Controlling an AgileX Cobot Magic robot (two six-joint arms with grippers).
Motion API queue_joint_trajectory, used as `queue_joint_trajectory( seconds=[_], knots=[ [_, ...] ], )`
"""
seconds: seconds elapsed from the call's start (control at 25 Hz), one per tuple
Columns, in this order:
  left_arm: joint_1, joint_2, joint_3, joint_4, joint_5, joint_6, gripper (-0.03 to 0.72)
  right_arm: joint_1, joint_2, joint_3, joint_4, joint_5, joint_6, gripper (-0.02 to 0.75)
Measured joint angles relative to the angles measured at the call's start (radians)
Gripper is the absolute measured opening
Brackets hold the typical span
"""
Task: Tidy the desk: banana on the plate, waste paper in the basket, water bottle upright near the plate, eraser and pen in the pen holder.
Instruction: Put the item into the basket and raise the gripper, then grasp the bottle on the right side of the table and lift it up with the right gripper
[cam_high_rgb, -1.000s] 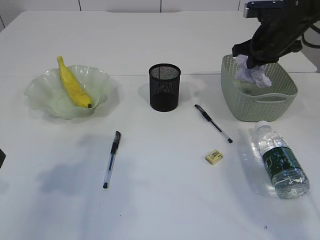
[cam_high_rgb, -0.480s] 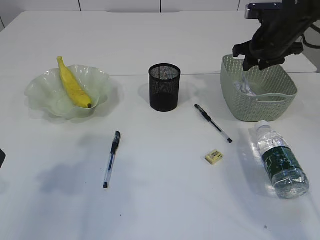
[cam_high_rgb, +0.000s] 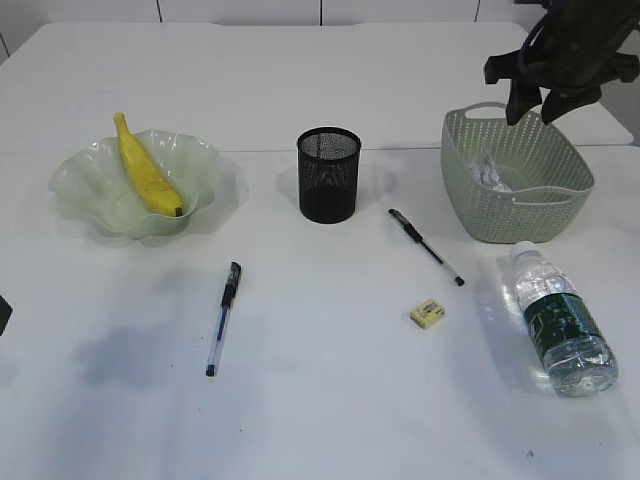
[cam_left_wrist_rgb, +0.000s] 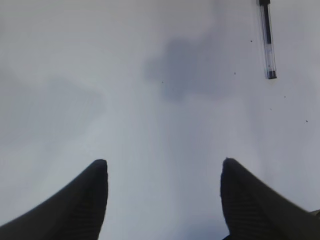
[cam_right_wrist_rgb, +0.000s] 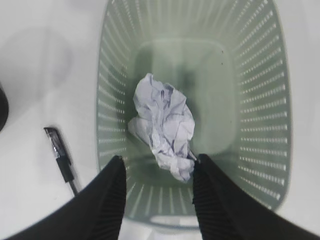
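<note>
The crumpled waste paper (cam_right_wrist_rgb: 164, 126) lies on the floor of the green basket (cam_high_rgb: 560, 215) at the far right, and the banana (cam_high_rgb: 146, 172) sits in the pale green plate (cam_high_rgb: 75, 195) at the far left, so I judge those two steps done. What worries me now is the water bottle (cam_high_rgb: 558, 322), lying on its side near the right edge of the tabletop (cam_high_rgb: 320, 420): being round, it could roll away if I nudge it off-centre, and it must cross the whole tabletop to stand near the plate. The small yellow eraser (cam_high_rgb: 428, 314) could skid out from a careless pinch, and the two pens, one (cam_high_rgb: 427, 247) right of the black mesh pen holder (cam_high_rgb: 329, 175) and one (cam_high_rgb: 222, 317) nearer and to the left, lie flat and thin, so fingers could scrape the surface. My right gripper (cam_right_wrist_rgb: 159, 165) hangs above the basket with its fingers parted and nothing between them, the paper lying below. My left gripper (cam_left_wrist_rgb: 164, 172) hovers over bare tabletop with its fingers spread wide and empty, the left pen just ahead.
</note>
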Motion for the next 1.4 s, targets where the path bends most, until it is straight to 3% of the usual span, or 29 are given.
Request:
queue_joint_trajectory(
  seconds=[0.4,0.6,0.92,1.28,1.4],
  knots=[
    [0.000,0.000,0.000,0.002,-0.004,0.000,0.496,0.000,-0.074,-0.002,0.014,0.237,-0.019,0.339],
    [0.000,0.000,0.000,0.016,-0.004,0.000,0.496,0.000,-0.135,0.039,0.031,0.242,-0.029,0.339],
    [0.000,-0.018,0.000,0.039,-0.002,0.000,0.496,0.000,-0.270,0.248,0.031,0.247,-0.049,0.339],
    [0.000,-0.196,0.000,0.186,0.011,-0.162,0.496,0.000,-0.263,0.373,0.031,0.241,-0.078,0.341],
    [0.000,-0.222,0.000,0.194,0.019,-0.170,0.496,0.000,-0.232,0.373,0.033,0.231,-0.086,0.384]
  ],
)
